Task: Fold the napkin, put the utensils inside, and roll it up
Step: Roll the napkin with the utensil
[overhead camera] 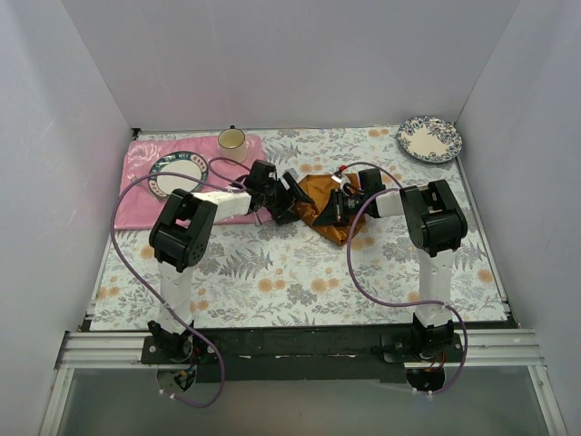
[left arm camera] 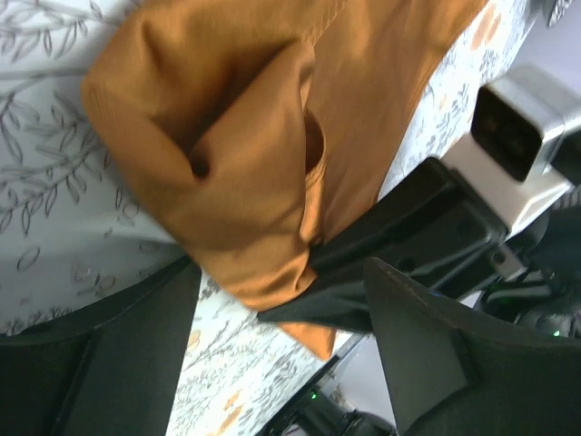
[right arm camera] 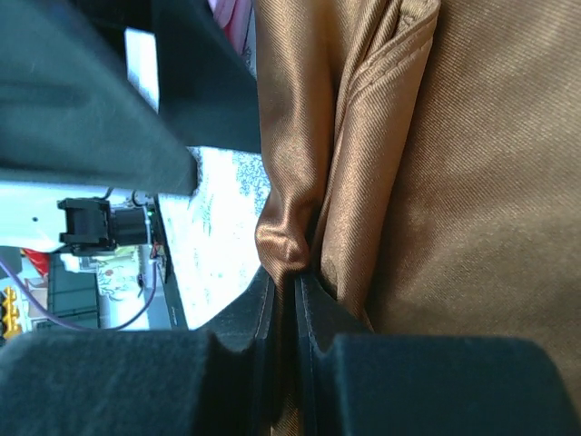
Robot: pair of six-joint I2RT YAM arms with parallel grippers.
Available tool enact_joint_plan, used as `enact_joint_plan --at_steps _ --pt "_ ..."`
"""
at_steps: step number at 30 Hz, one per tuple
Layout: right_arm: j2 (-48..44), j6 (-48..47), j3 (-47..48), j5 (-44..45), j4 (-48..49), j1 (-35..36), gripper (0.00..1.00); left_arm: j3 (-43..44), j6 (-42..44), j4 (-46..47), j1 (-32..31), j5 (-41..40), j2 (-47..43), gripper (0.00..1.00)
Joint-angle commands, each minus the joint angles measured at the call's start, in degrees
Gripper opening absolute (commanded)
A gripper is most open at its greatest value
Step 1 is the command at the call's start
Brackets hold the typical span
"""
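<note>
Two arms hung over the napkin (overhead camera: 320, 202), which lay bunched just above the centre of the overhead frame on the floral tablecloth (overhead camera: 272, 272). We saw the right gripper (right arm camera: 295, 295) clenched on a raised fold of the rust-orange cloth, its jaws pressed together with the fabric pinched between them. The left gripper (left arm camera: 272, 363) stood released, its fingers (left arm camera: 427, 363) spread wide at either side of the crumpled cloth, and we could not tell whether they touched it. At upper left of the overhead frame a pink placemat (overhead camera: 145, 150) carried a green-rimmed plate (overhead camera: 177, 174), with a cup (overhead camera: 232, 140) at the mat's top edge; a blue-patterned plate (overhead camera: 429, 139) sat at upper right.
</note>
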Motion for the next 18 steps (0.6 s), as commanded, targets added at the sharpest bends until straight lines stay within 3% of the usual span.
enact_joint_plan --at_steps 1,6,14,18 --pt "0.95 7.33 -3.68 -0.53 6.10 0.25 0.01 4.10 -2.65 -6.03 -0.27 -6.53 3.18 0.71" --pt "-0.98 14.62 -7.20 0.87 12.70 0.16 0.01 6.57 -1.25 -13.85 -1.06 -10.23 4.59 0.69" --pt "-3.10 31.41 -14.84 4.65 33.50 0.16 0.01 7.79 2.18 -19.74 -2.29 -14.71 5.46 0.72" --pt "-4.33 35.73 -18.79 7.90 37.93 0.34 0.01 9.56 3.32 -21.86 -2.38 -15.77 7.31 0.71"
